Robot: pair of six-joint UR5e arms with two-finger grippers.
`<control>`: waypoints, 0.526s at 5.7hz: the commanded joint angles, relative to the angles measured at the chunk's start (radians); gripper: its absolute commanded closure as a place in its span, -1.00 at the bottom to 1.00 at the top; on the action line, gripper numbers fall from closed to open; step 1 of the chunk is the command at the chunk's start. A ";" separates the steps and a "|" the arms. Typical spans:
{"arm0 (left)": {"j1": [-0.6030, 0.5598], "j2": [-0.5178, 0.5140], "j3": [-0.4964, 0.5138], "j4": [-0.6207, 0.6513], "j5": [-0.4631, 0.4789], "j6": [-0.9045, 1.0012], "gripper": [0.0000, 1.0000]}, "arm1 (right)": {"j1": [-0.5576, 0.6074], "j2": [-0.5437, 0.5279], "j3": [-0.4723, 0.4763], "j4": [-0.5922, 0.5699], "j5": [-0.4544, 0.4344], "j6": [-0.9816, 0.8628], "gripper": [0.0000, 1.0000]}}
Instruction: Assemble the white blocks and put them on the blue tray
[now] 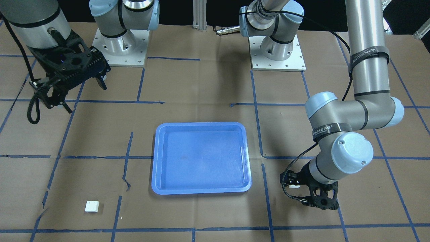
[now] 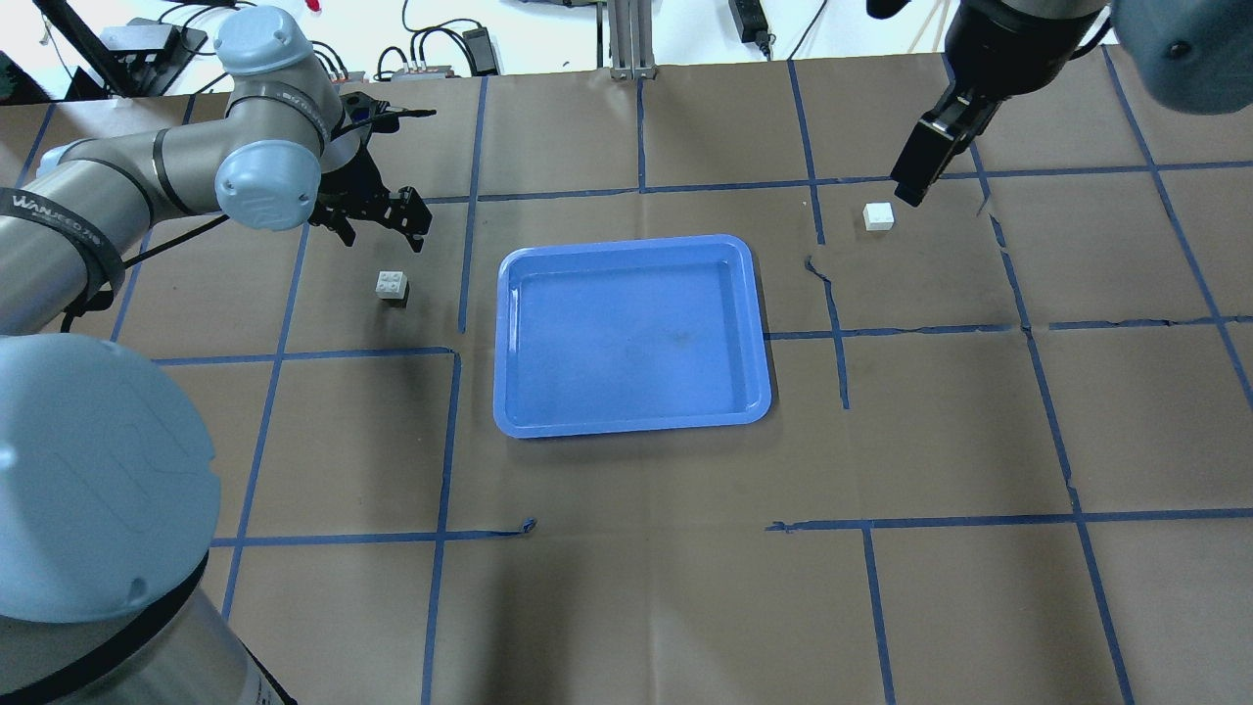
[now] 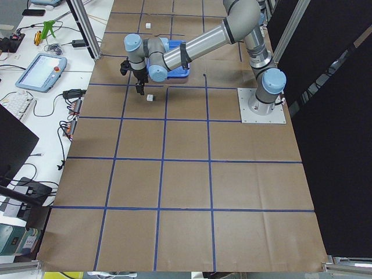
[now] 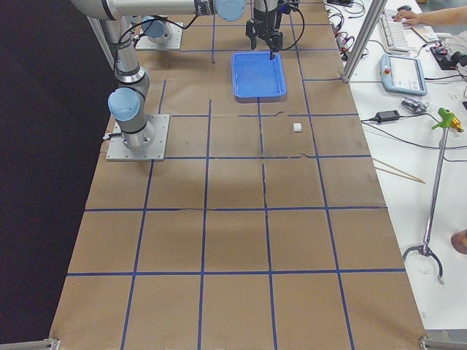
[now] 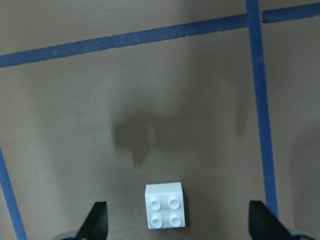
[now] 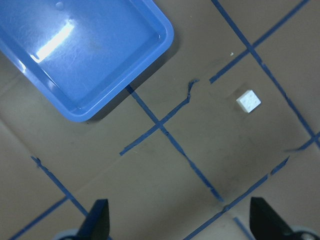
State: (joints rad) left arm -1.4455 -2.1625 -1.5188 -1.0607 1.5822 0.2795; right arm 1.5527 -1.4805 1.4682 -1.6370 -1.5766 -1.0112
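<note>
The blue tray [image 2: 626, 333] lay bare between the two arms, off to the inner side of each gripper. The left gripper [image 2: 384, 238] hung low with its jaws wide apart, and one white block [image 5: 166, 206] sat studs up on the table well below its fingertips, touched by neither. The right gripper [image 6: 181, 222] was also spread and held nothing. The other white block [image 6: 248, 101] lay ahead of it and off to one side, well clear of its fingers. The blocks looked light, rigid and smooth-sided, so likely to slip. They seemed best pinched across two opposite flat walls, below the studs.
</note>
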 commanded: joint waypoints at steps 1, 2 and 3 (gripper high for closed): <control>0.005 -0.043 -0.023 0.046 -0.001 0.007 -0.98 | -0.014 0.067 -0.018 -0.041 0.004 -0.370 -0.98; 0.005 -0.039 -0.026 0.047 0.002 0.010 -0.98 | -0.029 0.122 -0.070 -0.037 0.006 -0.468 -0.98; 0.010 -0.039 -0.026 0.041 0.002 0.016 -0.98 | -0.058 0.185 -0.145 -0.020 0.047 -0.533 -0.98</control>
State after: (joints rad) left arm -1.4391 -2.2012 -1.5430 -1.0179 1.5839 0.2909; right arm 1.5187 -1.3539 1.3869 -1.6688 -1.5584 -1.4655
